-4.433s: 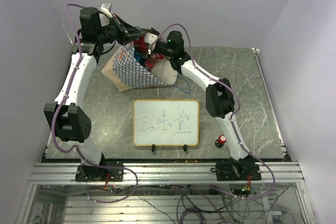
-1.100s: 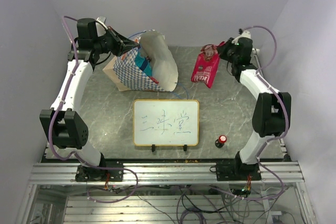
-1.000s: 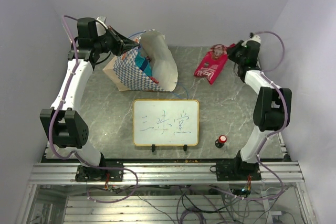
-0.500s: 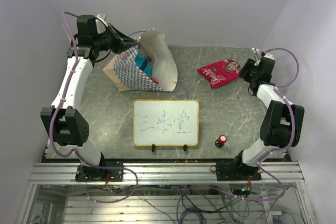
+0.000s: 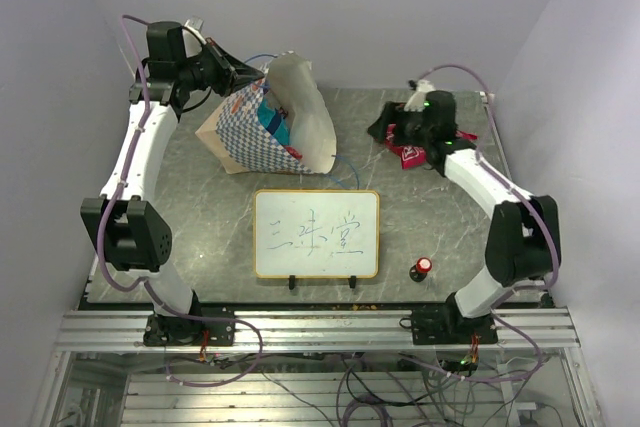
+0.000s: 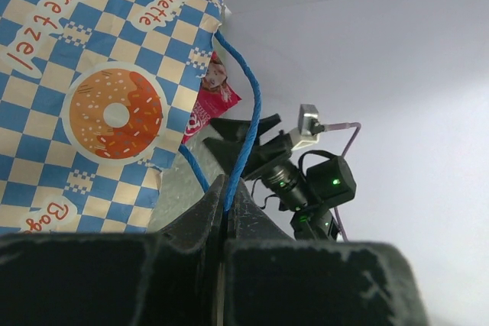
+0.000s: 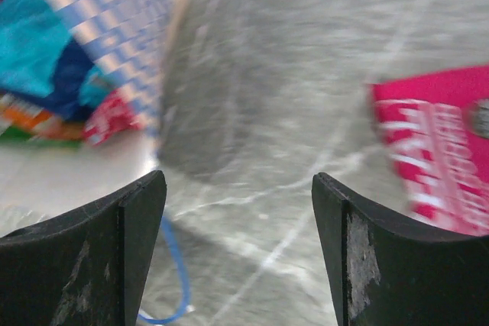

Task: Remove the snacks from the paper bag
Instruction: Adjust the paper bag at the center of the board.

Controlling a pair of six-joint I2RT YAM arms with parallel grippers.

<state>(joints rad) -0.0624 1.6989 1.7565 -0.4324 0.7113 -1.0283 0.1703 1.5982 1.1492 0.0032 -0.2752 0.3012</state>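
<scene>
left arm (image 5: pixel 140 147) raised, left gripper (image 6: pixel 226 202) clamped on cord (image 6: pixel 243 131) of paper bag (image 6: pixel 92 74); right arm (image 5: pixel 490 182) extended, right gripper (image 7: pixel 238 182) spread wide.

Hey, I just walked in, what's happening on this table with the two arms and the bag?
The left gripper is shut on the blue cord handle of the paper bag, holding it up. One red packet lies out on the table, and the right gripper hangs open and empty beside it, facing the bag. More packets are inside the bag.
</scene>
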